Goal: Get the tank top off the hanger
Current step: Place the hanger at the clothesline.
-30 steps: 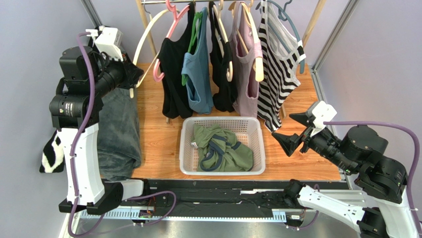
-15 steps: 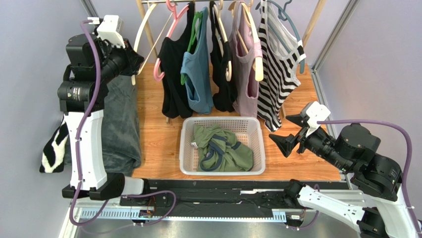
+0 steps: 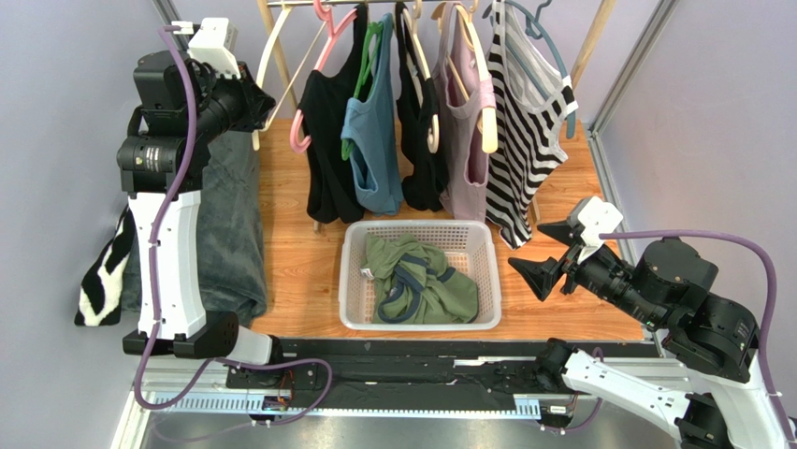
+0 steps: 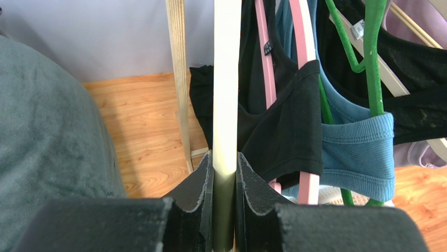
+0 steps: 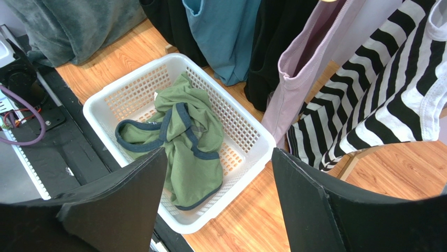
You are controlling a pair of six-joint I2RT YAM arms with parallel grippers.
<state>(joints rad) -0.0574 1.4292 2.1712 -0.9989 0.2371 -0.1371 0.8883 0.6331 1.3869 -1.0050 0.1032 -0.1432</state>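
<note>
A green tank top (image 3: 416, 281) with navy trim lies crumpled in the white basket (image 3: 348, 276); the right wrist view shows the tank top (image 5: 189, 136) clear of any hanger. My left gripper (image 3: 257, 103) is raised at the back left, shut on the lower end of a bare cream hanger (image 3: 279, 58). In the left wrist view the cream hanger (image 4: 226, 79) runs up from between the pads of the left gripper (image 4: 224, 163). My right gripper (image 3: 531, 248) hovers open just right of the basket, nothing between its fingers (image 5: 126, 210).
A rail at the back carries a black top (image 3: 327, 140) on a pink hanger, a blue top (image 3: 372, 140), another black one, a lilac top (image 3: 463, 140) and a striped top (image 3: 524, 131). A grey blanket (image 3: 224, 234) lies along the left side.
My left arm has moved toward the rail, carrying the cream hanger. The right gripper has stayed in place, its jaws a little narrower.
</note>
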